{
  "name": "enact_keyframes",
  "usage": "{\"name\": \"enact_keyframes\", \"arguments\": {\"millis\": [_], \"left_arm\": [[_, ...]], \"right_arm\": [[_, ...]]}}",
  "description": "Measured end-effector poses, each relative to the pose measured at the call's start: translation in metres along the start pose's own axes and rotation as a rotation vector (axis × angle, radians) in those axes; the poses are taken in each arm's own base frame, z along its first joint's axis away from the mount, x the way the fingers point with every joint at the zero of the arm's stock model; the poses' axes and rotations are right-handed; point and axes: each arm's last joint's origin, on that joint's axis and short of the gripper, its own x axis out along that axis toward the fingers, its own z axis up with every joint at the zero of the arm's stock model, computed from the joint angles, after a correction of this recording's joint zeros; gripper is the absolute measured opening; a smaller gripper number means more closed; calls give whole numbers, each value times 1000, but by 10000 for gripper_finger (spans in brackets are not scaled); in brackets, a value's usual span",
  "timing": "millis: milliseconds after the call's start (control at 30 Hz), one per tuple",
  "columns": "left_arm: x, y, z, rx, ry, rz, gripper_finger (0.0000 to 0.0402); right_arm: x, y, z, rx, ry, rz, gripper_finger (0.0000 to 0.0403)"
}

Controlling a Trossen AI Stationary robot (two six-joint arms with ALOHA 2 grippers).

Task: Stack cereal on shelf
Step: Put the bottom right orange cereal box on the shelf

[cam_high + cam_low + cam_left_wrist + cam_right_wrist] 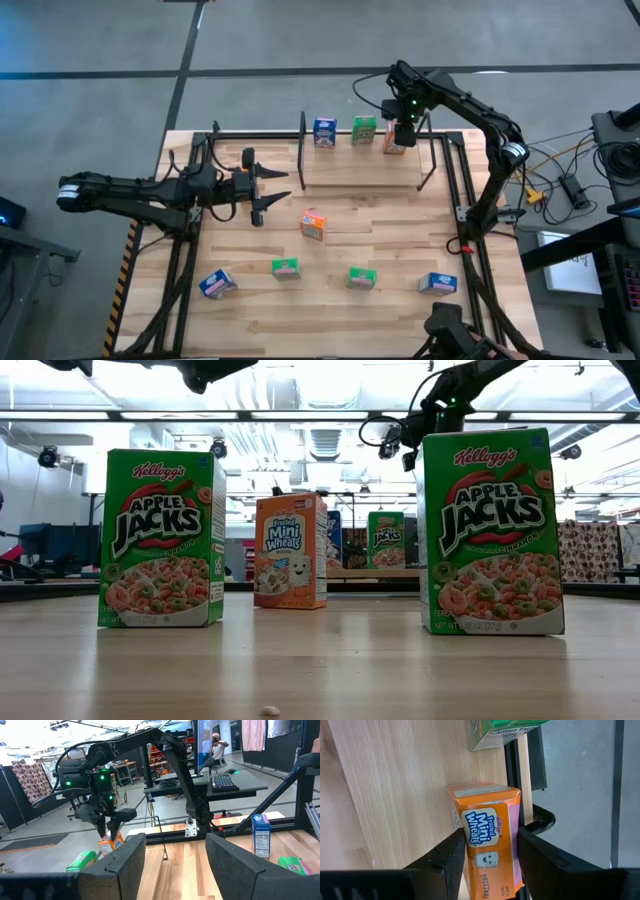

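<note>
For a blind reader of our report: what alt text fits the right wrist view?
An orange cereal box stands on the light-wood shelf between the right gripper's dark jaws, which flank its sides. A green box sits just beyond.

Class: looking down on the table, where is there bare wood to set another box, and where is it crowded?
Free: the shelf board's front strip, below the blue box, green box and the orange box at the right gripper; also the tabletop between the shelf and the lone orange box. Crowded: the shelf's back row and the table's front row.

Dark jointed arms, green lights, black cables
</note>
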Motion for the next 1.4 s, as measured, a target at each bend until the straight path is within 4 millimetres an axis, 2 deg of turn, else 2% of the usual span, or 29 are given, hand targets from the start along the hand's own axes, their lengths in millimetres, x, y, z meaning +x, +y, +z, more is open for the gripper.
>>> {"name": "enact_keyframes", "arguments": {"millis": [233, 600, 867, 1400], "left_arm": [[0, 0, 0, 0, 0, 0, 191], [0, 0, 0, 0, 0, 0, 191], [0, 0, 0, 0, 0, -1, 191], [0, 0, 0, -4, 0, 0, 191]], "right_arm": [[-1, 0, 0, 5, -3, -5, 137], [-1, -4, 1, 29, 35, -94, 141], [-1, -4, 1, 49, 19, -83, 135], [-1, -4, 1, 38, 18, -83, 177]]}}
